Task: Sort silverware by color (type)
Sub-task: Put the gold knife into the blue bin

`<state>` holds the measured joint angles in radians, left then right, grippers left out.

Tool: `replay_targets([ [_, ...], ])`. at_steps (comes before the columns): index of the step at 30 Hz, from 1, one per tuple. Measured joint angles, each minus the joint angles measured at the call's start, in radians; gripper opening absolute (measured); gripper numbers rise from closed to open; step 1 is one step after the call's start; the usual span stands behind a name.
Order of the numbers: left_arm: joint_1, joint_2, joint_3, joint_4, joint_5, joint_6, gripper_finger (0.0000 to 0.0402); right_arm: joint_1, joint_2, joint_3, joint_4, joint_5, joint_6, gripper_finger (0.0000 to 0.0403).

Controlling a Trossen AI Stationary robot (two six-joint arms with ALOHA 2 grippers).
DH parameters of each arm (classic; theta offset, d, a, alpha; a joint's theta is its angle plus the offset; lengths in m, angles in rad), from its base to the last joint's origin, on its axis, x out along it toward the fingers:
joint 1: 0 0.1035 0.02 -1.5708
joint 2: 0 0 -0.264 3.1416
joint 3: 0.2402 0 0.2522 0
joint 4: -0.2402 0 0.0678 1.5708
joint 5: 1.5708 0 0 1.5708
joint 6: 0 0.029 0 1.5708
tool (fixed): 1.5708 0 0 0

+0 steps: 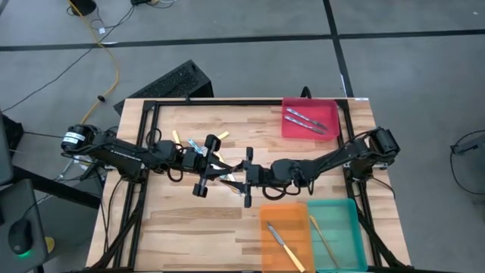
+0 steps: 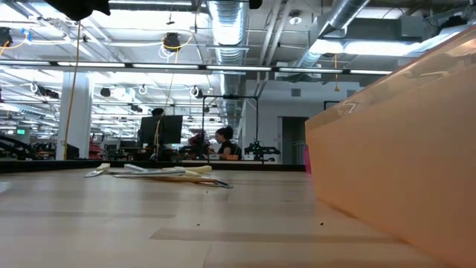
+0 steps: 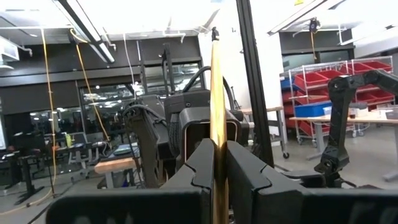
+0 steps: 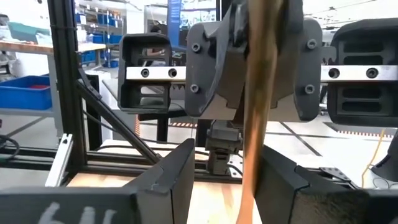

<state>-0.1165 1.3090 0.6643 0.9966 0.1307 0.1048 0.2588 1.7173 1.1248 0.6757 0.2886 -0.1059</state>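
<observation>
Left hand (image 3: 217,168) clamping wooden utensil (image 3: 217,112), upright

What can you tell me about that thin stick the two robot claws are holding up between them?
It is a slim, plain tan wooden utensil, smooth and wood-coloured, with no coloured handle. Its working end cannot be made out. The left gripper is shut on it, fingers pinching it from both sides, so it stands upright in that arm's camera. The right gripper faces it with fingers open, the utensil passing between them without a clear grip. In the high view it sits mid-table, above the wooden table, where the two arms meet.
</observation>
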Motion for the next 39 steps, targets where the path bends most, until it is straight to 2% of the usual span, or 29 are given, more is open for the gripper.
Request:
replay_targets([
  [15, 0.0, 0.0, 0.0, -0.014, 0.012, -0.004, 0.0006, 0.002, -0.048, -0.002, -0.09, 0.008, -0.026, 0.0166],
  [20, 0.0, 0.0, 0.0, -0.017, 0.012, -0.004, 0.0006, 0.002, -0.091, -0.001, -0.148, 0.053, -0.034, 0.0162],
  [25, 0.0, 0.0, 0.0, -0.011, 0.012, -0.004, 0.0006, 0.002, -0.112, 0.0, -0.159, 0.054, -0.035, 0.0129],
  [34, 0.001, 0.0, 0.0, -0.011, 0.011, -0.004, 0.0006, 0.002, -0.11, -0.002, -0.176, 0.054, -0.037, 0.0023],
  [39, 0.001, 0.0, 0.0, -0.013, 0.011, -0.004, 0.0006, 0.004, -0.11, -0.002, -0.176, 0.079, -0.036, 0.0017],
])
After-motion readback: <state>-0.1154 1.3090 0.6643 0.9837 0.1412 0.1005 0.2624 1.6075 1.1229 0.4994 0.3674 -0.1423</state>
